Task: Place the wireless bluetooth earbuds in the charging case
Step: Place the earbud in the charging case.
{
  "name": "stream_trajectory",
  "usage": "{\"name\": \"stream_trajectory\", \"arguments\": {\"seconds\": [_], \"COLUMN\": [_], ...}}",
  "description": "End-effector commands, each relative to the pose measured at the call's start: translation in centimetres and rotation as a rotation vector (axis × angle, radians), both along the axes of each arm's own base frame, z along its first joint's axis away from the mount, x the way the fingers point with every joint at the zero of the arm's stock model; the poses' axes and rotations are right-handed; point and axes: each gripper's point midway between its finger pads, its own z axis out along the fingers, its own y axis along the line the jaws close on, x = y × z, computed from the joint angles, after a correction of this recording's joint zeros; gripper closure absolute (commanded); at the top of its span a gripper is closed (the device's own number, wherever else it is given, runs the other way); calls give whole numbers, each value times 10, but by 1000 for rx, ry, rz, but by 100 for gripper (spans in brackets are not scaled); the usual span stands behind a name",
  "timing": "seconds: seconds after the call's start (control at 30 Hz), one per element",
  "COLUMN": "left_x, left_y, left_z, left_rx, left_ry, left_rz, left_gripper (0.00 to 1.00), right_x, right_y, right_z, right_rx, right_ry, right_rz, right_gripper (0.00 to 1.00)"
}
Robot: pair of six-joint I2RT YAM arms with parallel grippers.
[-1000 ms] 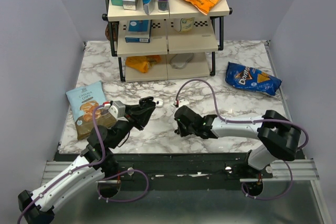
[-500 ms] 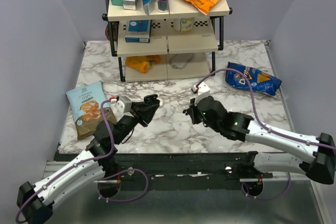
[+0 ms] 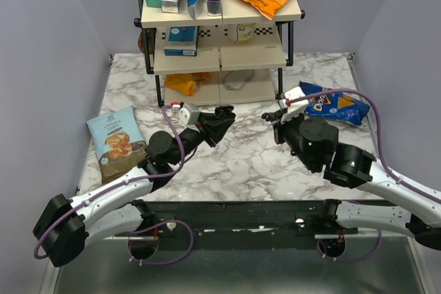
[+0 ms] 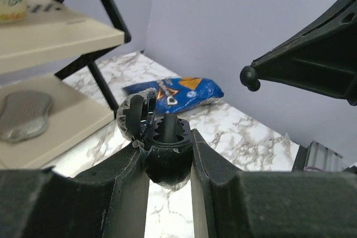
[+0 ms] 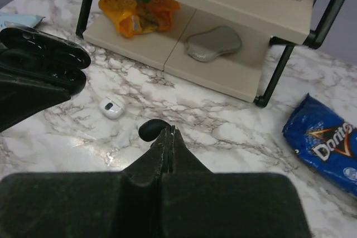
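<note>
My left gripper (image 4: pixel 166 139) is shut on the charging case (image 4: pixel 167 165), a small black oval held upright off the table. Its lid (image 4: pixel 135 116) is hinged open to the left, and a dark rounded piece stands in its socket. My right gripper (image 5: pixel 171 133) is shut, with a glossy black earbud (image 5: pixel 151 130) pinched at its tips. In the left wrist view that earbud (image 4: pixel 249 77) sticks out from the right gripper's tips, up and to the right of the case. From above, the left gripper (image 3: pixel 224 115) and right gripper (image 3: pixel 271 116) face each other a short gap apart.
A shelf rack (image 3: pixel 220 53) stands at the back, with a pale grey oval thing (image 5: pixel 213 43) and an orange bag (image 5: pixel 136 9) on its bottom shelf. A blue Doritos bag (image 3: pixel 332 103) lies right, a chips bag (image 3: pixel 116 141) left, and a small white object (image 5: pixel 112 107) on the marble.
Both grippers have risen and moved away from the near edge toward the shelf. The left has swung right with the case, and the right arm has stretched out.
</note>
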Motion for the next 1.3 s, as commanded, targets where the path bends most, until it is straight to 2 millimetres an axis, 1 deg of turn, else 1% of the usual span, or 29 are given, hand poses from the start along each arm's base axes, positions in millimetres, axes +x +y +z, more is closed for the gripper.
{"name": "stream_trajectory", "arguments": {"seconds": [0.0,0.07,0.1,0.13,0.17,0.2,0.23,0.27,0.3,0.33,0.37,0.43,0.5,0.77,0.8,0.9,0.93,1.1,1.27], "left_x": [-9,-9,-13,-15,-15,-17,-21,-18,-20,-23,-20,-24,-22,-27,-30,-31,-31,-31,-29], "left_y": [-18,-26,-28,-29,-32,-34,-33,-37,-38,-36,-40,-42,-46,-57,-58,-59,-61,-61,-62], "left_z": [50,57,59,68,69,72,79,79,81,87,85,90,88,92,90,88,84,82,80], "left_rx": [-67,-80,-77,-100,-112,-126,-136,-142,-167,-179,-185,-213,-208,-202,-191,-173,-158,-152,-155], "left_ry": [-159,-164,-180,-202,-192,-192,-223,-215,-184,-215,-198,-181,-168,-104,-98,-70,-43,-24,-1], "left_rz": [-124,-167,-209,-235,-272,-300,-344,-367,-405,-438,-460,-515,-554,-675,-696,-718,-728,-729,-726], "left_gripper": [100,100,100,100,100,100,100,100,100,100,100,100,100,100,100,100,100,100,100], "right_x": [1,0,0,-3,-4,-6,-8,-10,-11,-14,-15,-19,-21,-23,-23,-23,-23,-21,-23], "right_y": [-14,-14,-13,-12,-11,-10,-9,-8,-6,-3,-4,-1,0,8,9,10,11,14,22], "right_z": [36,49,56,62,67,75,79,84,88,90,92,96,100,104,104,102,102,98,95], "right_rx": [-58,-65,-54,-44,-59,-39,-37,-40,-37,-36,-47,-40,-41,-77,-81,-99,-101,-118,-124], "right_ry": [-119,-156,-176,-194,-215,-237,-251,-267,-278,-288,-305,-325,-345,-392,-396,-405,-409,-410,-407], "right_rz": [-11,6,13,37,49,57,77,90,100,120,124,144,158,195,196,200,201,197,217], "right_gripper": [99,99,99,99,99,99,99,99,99,99,99,99,99,99,99,99,99,99,99]}}
